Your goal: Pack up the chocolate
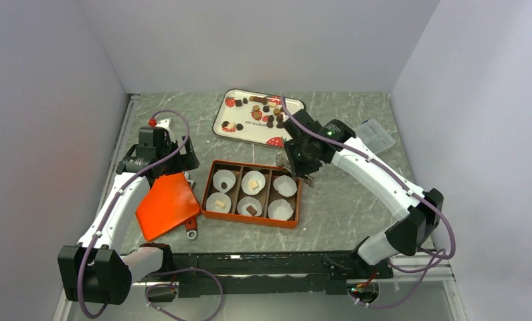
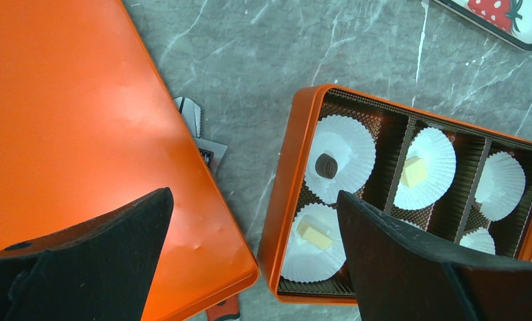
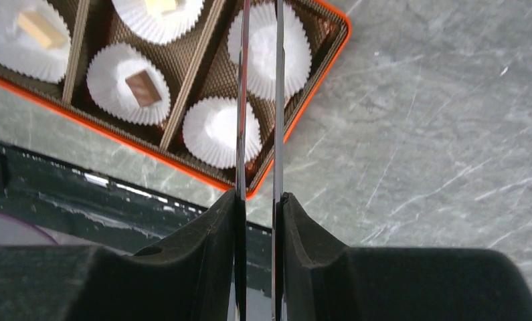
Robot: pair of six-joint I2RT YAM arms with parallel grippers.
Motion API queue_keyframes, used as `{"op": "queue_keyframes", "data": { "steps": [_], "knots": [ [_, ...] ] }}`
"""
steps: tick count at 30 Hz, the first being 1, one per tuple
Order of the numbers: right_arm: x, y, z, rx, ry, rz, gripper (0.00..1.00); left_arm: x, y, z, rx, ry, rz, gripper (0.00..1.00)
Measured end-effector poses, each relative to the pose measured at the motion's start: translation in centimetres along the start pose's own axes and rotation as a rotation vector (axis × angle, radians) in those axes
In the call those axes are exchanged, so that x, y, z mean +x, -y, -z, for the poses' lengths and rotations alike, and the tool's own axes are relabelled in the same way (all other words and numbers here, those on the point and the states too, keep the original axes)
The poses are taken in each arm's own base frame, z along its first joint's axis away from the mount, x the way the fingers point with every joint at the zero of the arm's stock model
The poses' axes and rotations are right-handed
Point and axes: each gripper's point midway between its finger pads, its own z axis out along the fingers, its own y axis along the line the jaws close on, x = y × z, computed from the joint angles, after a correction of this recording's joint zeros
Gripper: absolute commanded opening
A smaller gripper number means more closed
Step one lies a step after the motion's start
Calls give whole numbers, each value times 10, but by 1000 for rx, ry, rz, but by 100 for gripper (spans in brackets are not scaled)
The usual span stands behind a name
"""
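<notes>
The only lettering I can make out is on the white tray [image 1: 248,131]: small dark print that looks like "strawber", its end lost under the chocolate [image 1: 270,122]. My wrist views show nothing legible.

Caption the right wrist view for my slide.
Right tool holds metal tongs over the orange box; two paper cups beneath are empty, another holds brown chocolate.

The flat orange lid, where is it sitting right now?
In the top view, the flat orange lid lies on the left side of the grey marble table, close beside the left end of the open orange compartment box.
</notes>
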Motion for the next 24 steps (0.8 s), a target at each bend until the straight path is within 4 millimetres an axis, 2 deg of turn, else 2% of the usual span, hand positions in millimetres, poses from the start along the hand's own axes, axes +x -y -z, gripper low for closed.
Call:
{"op": "queue_keyframes", "data": {
  "steps": [6, 13, 16, 24],
  "knots": [
    [28, -1, 10, -11, -47, 16, 25, 0, 0, 0, 0, 0, 0, 99],
    [55, 4, 0, 5, -124, 18, 27, 0, 0, 0, 0, 0, 0, 99],
    [60, 6, -3, 14, -141, 17, 31, 0, 0, 0, 0, 0, 0, 99],
    [58, 7, -7, 25, -136, 11, 42, 0, 0, 0, -1, 0, 0, 99]
  ]
}}
